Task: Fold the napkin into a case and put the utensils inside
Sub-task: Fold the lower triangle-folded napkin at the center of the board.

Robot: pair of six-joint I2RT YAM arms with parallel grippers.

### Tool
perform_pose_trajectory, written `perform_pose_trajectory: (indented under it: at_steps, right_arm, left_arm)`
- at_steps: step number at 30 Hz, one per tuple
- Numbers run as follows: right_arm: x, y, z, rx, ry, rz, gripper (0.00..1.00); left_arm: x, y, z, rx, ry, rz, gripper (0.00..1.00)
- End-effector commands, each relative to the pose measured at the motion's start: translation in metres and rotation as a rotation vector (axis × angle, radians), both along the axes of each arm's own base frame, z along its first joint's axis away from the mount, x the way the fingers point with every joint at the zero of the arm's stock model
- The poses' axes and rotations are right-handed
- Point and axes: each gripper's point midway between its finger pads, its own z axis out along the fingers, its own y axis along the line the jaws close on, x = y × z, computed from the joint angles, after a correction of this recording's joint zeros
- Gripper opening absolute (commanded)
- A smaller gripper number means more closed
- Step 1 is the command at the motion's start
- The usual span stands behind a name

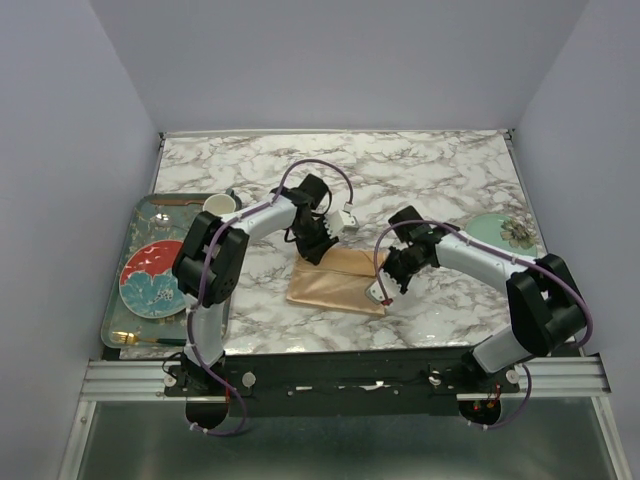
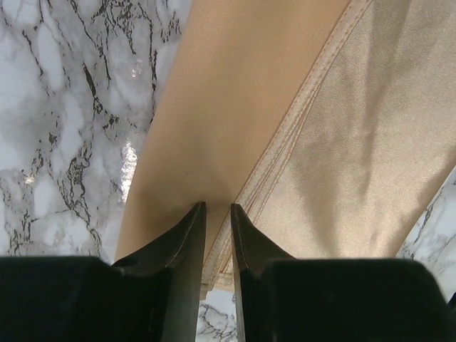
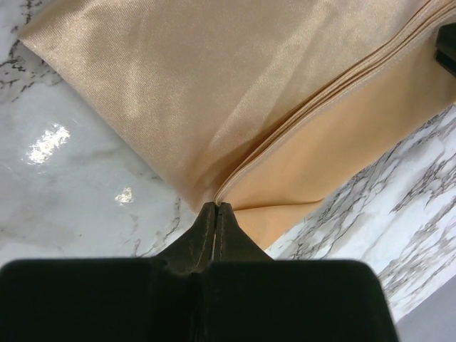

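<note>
The peach-orange satin napkin (image 1: 335,283) lies folded mid-worktop. The left end effector (image 2: 217,214), at its 11 o'clock corner, is narrowly spread astride the hem. The right end effector (image 3: 216,209), at 4 o'clock, is pressed together against the layered corner.

The slick cloth could slide on the glossy marble-patterned worktop (image 1: 430,170), so the layers would slip apart and spoil the pocket. The gold metal utensils (image 1: 140,342) lie at 8 o'clock on the grey patterned tray (image 1: 112,315). Plain pale walls enclose everything.
</note>
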Motion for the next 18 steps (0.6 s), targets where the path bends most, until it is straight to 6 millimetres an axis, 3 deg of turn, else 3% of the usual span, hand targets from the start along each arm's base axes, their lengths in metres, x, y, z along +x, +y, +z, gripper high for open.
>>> perform_pose_trajectory:
  at_steps: [1,5,8,13,18]
  right_arm:
    - [-0.015,0.003,0.005,0.018,0.019,0.105,0.01]
    - [-0.019,-0.001,-0.007,-0.007,0.021,0.137,0.01]
    - [-0.018,-0.004,-0.016,-0.031,0.019,0.144,0.01]
    - [-0.013,-0.003,-0.024,-0.045,0.022,0.142,0.01]
    - [-0.013,-0.003,-0.024,-0.047,0.016,0.151,0.01]
  left_arm:
    - [0.0,-0.008,0.033,-0.065,-0.033,0.02,0.3]
    - [0.001,-0.015,0.044,-0.1,-0.026,0.042,0.31]
    - [0.003,-0.019,0.042,-0.104,-0.013,0.057,0.31]
    - [0.005,-0.019,0.025,-0.077,0.027,0.094,0.31]
    - [-0.002,-0.008,0.001,-0.009,0.062,0.109,0.27]
